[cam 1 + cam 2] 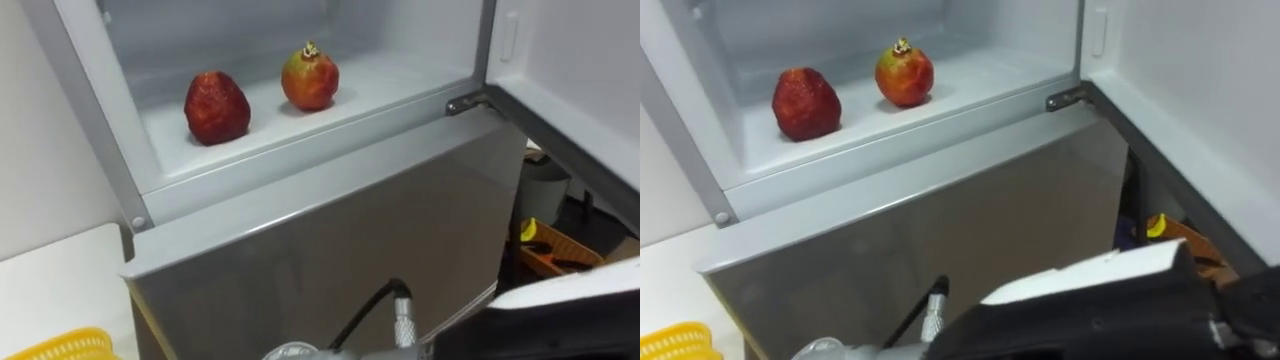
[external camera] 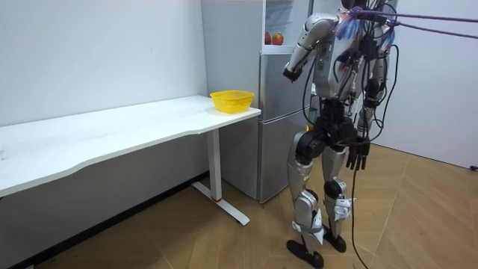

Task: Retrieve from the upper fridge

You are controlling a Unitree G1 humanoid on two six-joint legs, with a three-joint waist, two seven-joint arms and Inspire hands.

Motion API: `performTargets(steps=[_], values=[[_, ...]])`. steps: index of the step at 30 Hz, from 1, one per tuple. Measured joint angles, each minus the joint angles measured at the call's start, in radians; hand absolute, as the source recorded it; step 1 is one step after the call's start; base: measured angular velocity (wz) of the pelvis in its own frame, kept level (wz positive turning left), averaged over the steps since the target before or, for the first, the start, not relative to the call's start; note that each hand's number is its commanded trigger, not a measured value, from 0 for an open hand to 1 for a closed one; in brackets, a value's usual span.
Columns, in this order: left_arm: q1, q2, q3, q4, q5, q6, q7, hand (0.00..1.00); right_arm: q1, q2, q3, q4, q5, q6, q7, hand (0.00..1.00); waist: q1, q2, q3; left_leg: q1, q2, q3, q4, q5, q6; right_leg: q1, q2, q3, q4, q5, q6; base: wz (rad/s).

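Both fruits sit inside the upper fridge (image 1: 250,30): the dark red fruit (image 1: 216,107) far from the fridge's hinge (image 1: 468,102), the round crowned fruit (image 1: 310,78) nearer it. Your left hand (image 1: 1090,310) is low, before the fridge's lower door (image 1: 330,240); you cannot tell if it is open or closed. Your right hand (image 2: 359,157) hangs back from the fridge, fingers loose and slightly spread. Lift the left hand over the fridge's front lip (image 1: 300,158), make sure it is wide open, and take one fruit without bumping the other.

You've got the white upper fridge shelf (image 1: 400,75) carrying a dark red strawberry-shaped fruit (image 1: 216,107) and, just beside it, a red-yellow pomegranate (image 1: 309,77).
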Motion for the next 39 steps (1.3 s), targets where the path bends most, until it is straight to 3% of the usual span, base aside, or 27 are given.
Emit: performTargets(steps=[5, 7, 11, 17, 20, 23, 26, 28, 34, 39], values=[[-0.058, -0.063, -0.026, 0.071, 0.000, 0.000, 0.018, 0.00, -0.014, 0.000, 0.023, 0.004, 0.014, 0.003, -0.007, 0.00, -0.008, 0.003, -0.0019, 0.001, -0.002, 0.000, -0.001, 0.000, 0.000, 0.001, 0.000, 0.003, 0.002, 0.001, 0.000, -0.04], [-0.067, -0.075, -0.038, 0.080, 0.004, 0.000, 0.030, 0.00, -0.017, 0.000, 0.025, 0.004, 0.018, 0.003, -0.009, 0.00, -0.009, 0.003, -0.0020, 0.002, -0.001, 0.000, -0.001, 0.000, 0.000, 0.001, -0.001, 0.003, 0.001, 0.001, -0.001, 0.00], [-0.074, -0.088, -0.045, 0.082, 0.023, 0.000, 0.048, 0.00, -0.021, 0.000, 0.043, 0.006, 0.021, 0.002, -0.020, 0.00, -0.008, 0.004, -0.0028, 0.003, 0.001, 0.000, -0.003, 0.000, 0.000, 0.006, -0.001, 0.003, 0.000, 0.003, -0.003, -0.01], [-0.073, -0.083, -0.045, 0.085, 0.027, 0.000, 0.063, 0.00, -0.030, 0.000, 0.044, 0.023, 0.020, -0.004, -0.030, 0.00, -0.001, 0.003, -0.0019, 0.000, 0.006, 0.000, -0.005, 0.000, 0.000, 0.007, 0.002, -0.004, -0.001, 0.005, -0.007, 0.03], [-0.066, -0.048, -0.042, 0.083, 0.043, -0.001, 0.062, 0.00, -0.031, 0.000, 0.051, 0.029, 0.036, -0.007, -0.027, 0.00, 0.034, 0.002, -0.0011, 0.011, 0.007, -0.001, -0.009, 0.003, -0.004, 0.011, 0.003, 0.002, 0.002, 0.007, -0.010, -0.10], [-0.004, 0.002, 0.008, 0.044, 0.073, -0.003, 0.060, 0.00, -0.029, 0.003, 0.045, 0.025, 0.031, -0.008, -0.027, 0.00, 0.061, -0.004, 0.0026, 0.027, 0.007, -0.002, -0.023, 0.007, -0.011, 0.023, 0.005, -0.003, 0.000, 0.007, -0.011, 0.05], [0.082, 0.064, 0.086, -0.001, 0.145, -0.002, 0.063, 0.00, -0.028, 0.004, 0.033, 0.025, 0.025, -0.011, -0.028, 0.00, 0.105, -0.014, 0.0091, 0.022, 0.008, -0.015, -0.020, 0.009, -0.015, 0.022, 0.005, -0.026, -0.001, 0.007, -0.013, 0.18], [0.131, 0.110, 0.169, -0.055, 0.172, -0.003, 0.066, 0.00, -0.026, 0.006, 0.020, 0.037, 0.018, -0.021, -0.030, 0.00, 0.155, -0.024, 0.0130, 0.020, 0.008, -0.021, -0.020, 0.012, -0.017, 0.021, 0.005, -0.029, -0.001, 0.007, -0.014, 0.16], [0.192, 0.129, 0.339, -0.180, 0.222, -0.054, 0.101, 0.00, -0.024, 0.007, -0.032, 0.053, 0.017, -0.066, -0.051, 0.00, 0.242, -0.043, -0.0001, 0.003, 0.004, -0.063, -0.008, 0.012, -0.017, 0.038, 0.002, -0.074, -0.005, 0.007, -0.014, 0.20], [0.245, 0.132, 0.497, -0.240, 0.261, -0.088, 0.162, 0.00, -0.007, 0.013, -0.064, 0.053, -0.010, -0.078, -0.063, 0.00, 0.282, -0.044, -0.0041, 0.020, 0.003, -0.068, -0.011, 0.013, -0.018, 0.060, 0.001, -0.092, -0.003, 0.006, -0.013, 0.09]])
